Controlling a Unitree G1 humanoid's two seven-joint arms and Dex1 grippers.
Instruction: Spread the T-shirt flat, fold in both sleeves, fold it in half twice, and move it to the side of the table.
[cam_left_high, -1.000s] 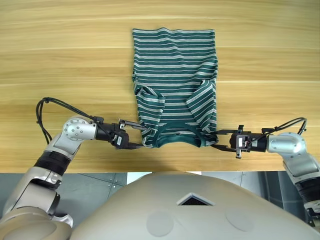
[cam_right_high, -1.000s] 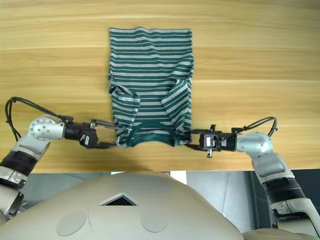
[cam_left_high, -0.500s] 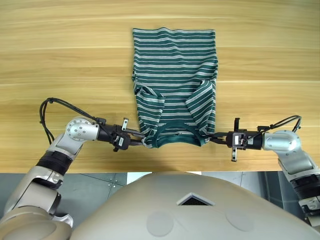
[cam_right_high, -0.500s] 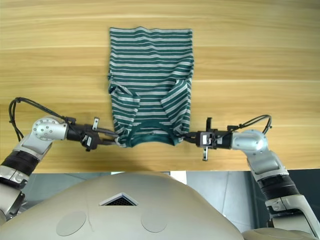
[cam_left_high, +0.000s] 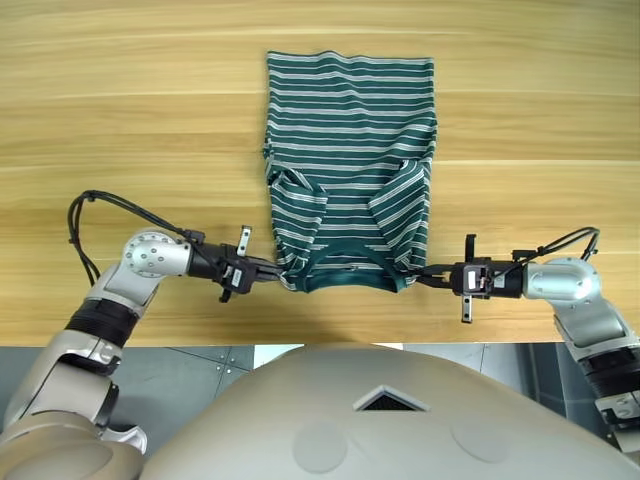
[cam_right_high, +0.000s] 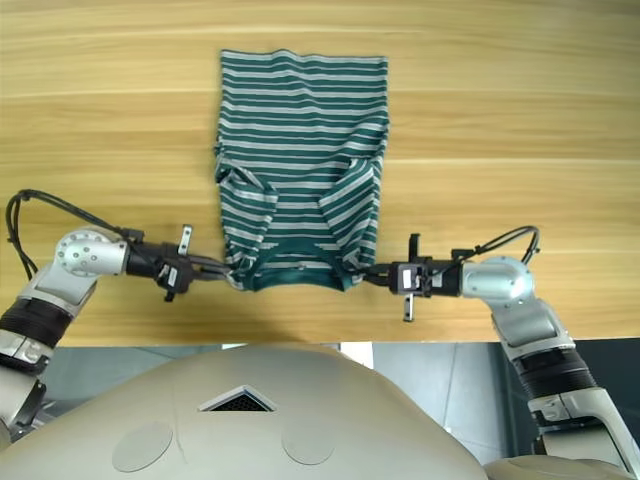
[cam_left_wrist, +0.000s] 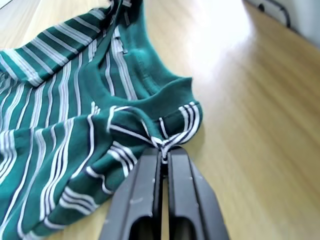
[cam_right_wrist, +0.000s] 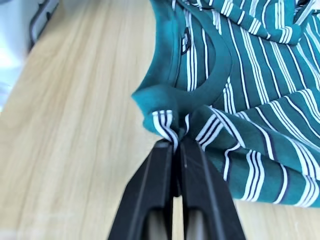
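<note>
Wooden table (cam_left_high: 120, 120) under striped T-shirt (cam_left_high: 350, 150)

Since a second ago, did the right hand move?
Yes. The right hand slid leftward along the table near edge and pinched the T-shirt corner.

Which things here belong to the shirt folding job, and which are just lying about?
Job: T-shirt; left gripper, shut on its near corner; right gripper, shut on the other near corner; table.
Lying about: grey floor below the table's edge.
</note>
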